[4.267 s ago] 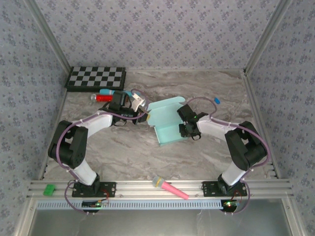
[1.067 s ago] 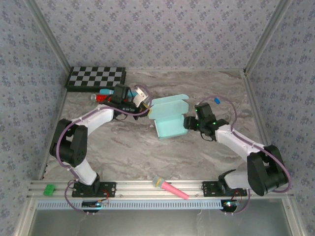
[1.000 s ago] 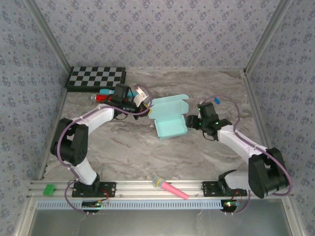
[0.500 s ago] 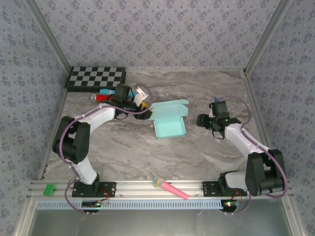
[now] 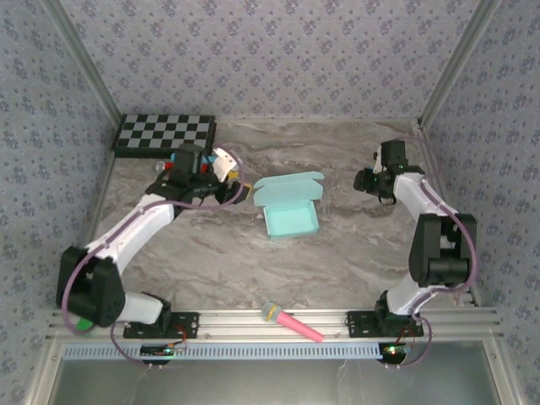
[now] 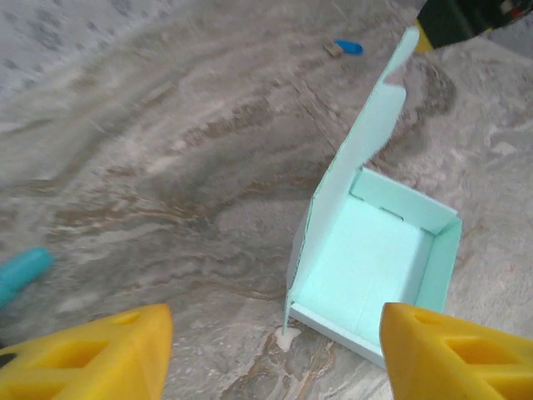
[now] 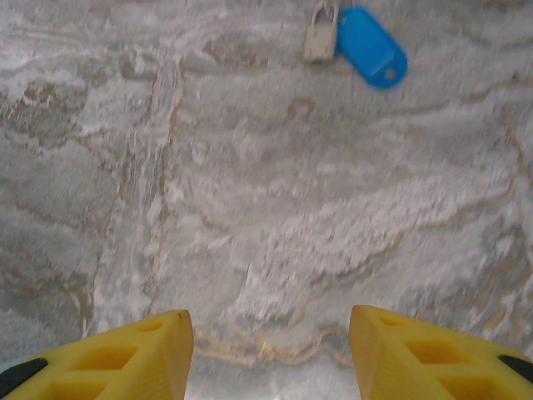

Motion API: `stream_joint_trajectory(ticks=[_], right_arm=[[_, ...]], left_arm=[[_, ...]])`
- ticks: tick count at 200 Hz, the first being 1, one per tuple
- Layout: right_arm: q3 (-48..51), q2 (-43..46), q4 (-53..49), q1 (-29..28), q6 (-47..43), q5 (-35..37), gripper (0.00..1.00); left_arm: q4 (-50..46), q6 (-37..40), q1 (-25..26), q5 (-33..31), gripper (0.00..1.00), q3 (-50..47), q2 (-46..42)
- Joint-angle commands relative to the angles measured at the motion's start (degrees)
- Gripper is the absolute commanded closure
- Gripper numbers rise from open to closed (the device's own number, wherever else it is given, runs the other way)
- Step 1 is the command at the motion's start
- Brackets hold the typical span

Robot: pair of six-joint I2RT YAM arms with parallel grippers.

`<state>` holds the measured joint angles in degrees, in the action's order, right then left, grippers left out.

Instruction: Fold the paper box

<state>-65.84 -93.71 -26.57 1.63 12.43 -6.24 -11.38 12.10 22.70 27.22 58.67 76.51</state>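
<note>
The top view looks down from high behind both arm bases (image 5: 160, 325), taking in the whole marbled surface (image 5: 337, 261). The left wrist view sits close behind the left claw (image 6: 275, 337), facing forward and down at the paper box (image 6: 375, 267) just ahead, which the top view shares. The right wrist view looks steeply down past the right claw (image 7: 271, 346), near the surface, a blue tag (image 7: 372, 54) ahead.

The left wrist view's bottom edge cuts off the yellow fingers (image 6: 92, 354) of the left end effector (image 6: 275, 321); a teal object (image 6: 21, 273) runs off its left edge, unidentifiable; from above, the left arm (image 5: 126, 232) partly hides a green block (image 5: 82, 323).
</note>
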Motion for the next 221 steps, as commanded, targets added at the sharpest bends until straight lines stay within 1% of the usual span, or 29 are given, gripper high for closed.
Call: stream_joint_trajectory(ticks=[1,14,33,60,79,92,102,123,151,175,188,221], right_arm=[[-8.1,-5.9,-6.0,1.1,-3.5,1.6,0.48],[-12.7,-9.9,-7.6,1.4,-4.5,2.6,0.5],[-18.5,-15.0,-10.4,1.7,-6.0,3.7,0.54],[-29.0,-23.1,-15.4,2.1,-8.7,5.8,0.55],[-35.1,-28.4,-18.1,2.3,-10.1,6.0,0.56],[-39.3,-31.5,-20.1,2.3,-10.7,5.9,0.55],[-42.3,-33.5,-21.6,2.3,-10.9,5.5,0.56],[-48.1,-37.5,-25.5,2.3,-10.9,5.6,0.57],[-50.2,-39.5,-25.9,1.7,-10.3,6.1,0.57],[-53.1,-41.6,-28.7,1.5,-9.7,6.4,0.59],[-53.6,-42.2,-29.1,1.2,-9.3,6.4,0.59],[-54.6,-43.7,-30.1,0.8,-7.9,6.1,0.61]], left_arm=[[-4.5,-4.7,-2.3,-8.3,0.29,-0.7,-4.9],[-7.2,-6.9,-3.5,-13.5,0.27,-0.2,-6.7],[-11.9,-9.7,-5.0,-17.6,0.27,1.4,-8.1],[-17.4,-14.0,-8.7,-17.3,0.27,2.8,-8.7],[-17.5,-17.1,-11.5,-16.0,0.27,1.4,-8.8],[-16.3,-18.6,-12.5,-15.0,0.27,0.3,-8.7],[-15.3,-18.8,-12.9,-14.5,0.27,-0.3,-8.6],[-16.5,-17.5,-13.6,-14.2,0.27,0.7,-8.3],[-16.6,-17.6,-14.4,-13.0,0.27,0.4,-8.2],[-17.4,-18.9,-14.4,-12.9,0.27,0.8,-8.0],[-17.6,-18.7,-14.4,-11.8,0.27,1.0,-7.8],[-18.3,-18.8,-14.4,-11.7,0.27,2.0,-7.0]])
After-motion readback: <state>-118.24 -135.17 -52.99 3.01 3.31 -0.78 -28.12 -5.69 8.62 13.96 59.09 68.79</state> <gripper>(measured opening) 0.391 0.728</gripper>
